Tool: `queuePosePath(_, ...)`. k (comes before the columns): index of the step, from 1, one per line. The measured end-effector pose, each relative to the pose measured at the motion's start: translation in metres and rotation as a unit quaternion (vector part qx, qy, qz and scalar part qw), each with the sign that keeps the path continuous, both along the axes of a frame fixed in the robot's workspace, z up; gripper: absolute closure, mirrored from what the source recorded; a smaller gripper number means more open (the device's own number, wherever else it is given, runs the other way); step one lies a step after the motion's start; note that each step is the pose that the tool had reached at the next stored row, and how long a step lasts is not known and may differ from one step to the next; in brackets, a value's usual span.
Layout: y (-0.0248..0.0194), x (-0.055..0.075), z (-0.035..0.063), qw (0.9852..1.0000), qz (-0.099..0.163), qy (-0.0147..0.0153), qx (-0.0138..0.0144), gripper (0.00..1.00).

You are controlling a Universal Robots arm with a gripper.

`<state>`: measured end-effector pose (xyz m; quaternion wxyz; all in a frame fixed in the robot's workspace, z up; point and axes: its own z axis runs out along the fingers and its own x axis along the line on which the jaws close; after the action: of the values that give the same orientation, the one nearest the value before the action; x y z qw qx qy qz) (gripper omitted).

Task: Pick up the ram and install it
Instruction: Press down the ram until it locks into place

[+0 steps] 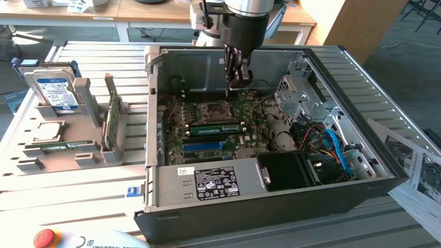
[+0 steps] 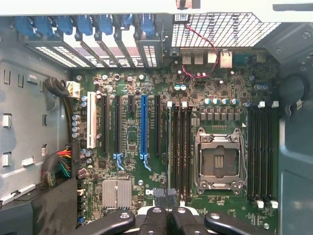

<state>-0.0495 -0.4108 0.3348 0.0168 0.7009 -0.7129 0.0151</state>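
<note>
A long green ram stick stands on edge in a slot of the motherboard, just in front of the CPU socket. Another ram stick stands on edge in the grey tray on the exterior view's left. My gripper hangs inside the open computer case, above the back of the motherboard and clear of the seated stick. In the wrist view its black fingers meet with nothing between them, over the end of the black memory slots beside the CPU socket.
The tray also holds a broader green card on edge, a hard drive and a CPU. Inside the case sit a power supply, a drive cage and blue cables. A red stop button is in front.
</note>
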Motion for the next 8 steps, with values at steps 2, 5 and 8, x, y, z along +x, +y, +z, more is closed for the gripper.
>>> queuePosePath(2,0.0000,0.002,0.0000,1.0000,0.000,0.0000,0.0000,0.89)
queuePosePath(5,-0.0001,0.006,0.0000,1.0000,0.000,0.0000,0.0000,0.89)
queuePosePath(8,-0.0001,0.011,0.0000,1.0000,0.000,0.0000,0.0000,0.89)
